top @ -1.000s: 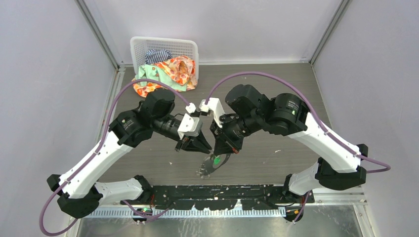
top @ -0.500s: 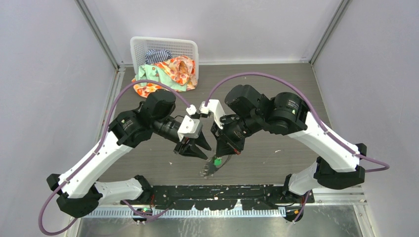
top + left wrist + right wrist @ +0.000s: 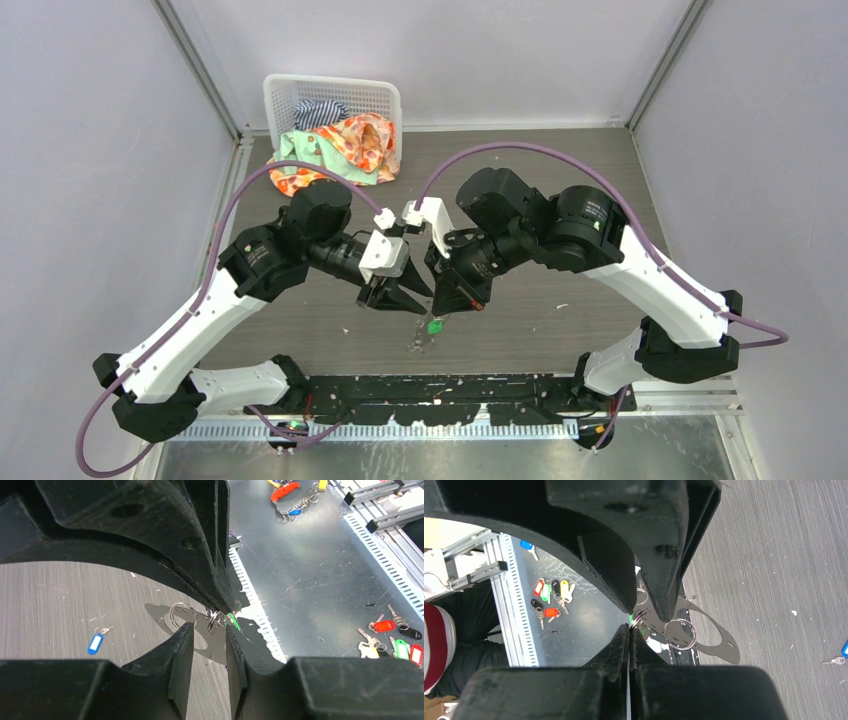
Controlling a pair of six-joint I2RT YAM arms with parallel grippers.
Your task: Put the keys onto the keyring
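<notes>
Keyring (image 3: 170,615), thin silvery loop, green key (image 3: 233,621) beside

A white basket (image 3: 330,84) of bright clothes (image 3: 350,145) stands at the table's (image 3: 560,200) far left; coloured key tags (image 3: 385,626) lie on the near metal ledge (image 3: 310,580).

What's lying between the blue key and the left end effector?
In the left wrist view, only bare table, tiny specks aside, separates the blue key from the left end effector.
</notes>
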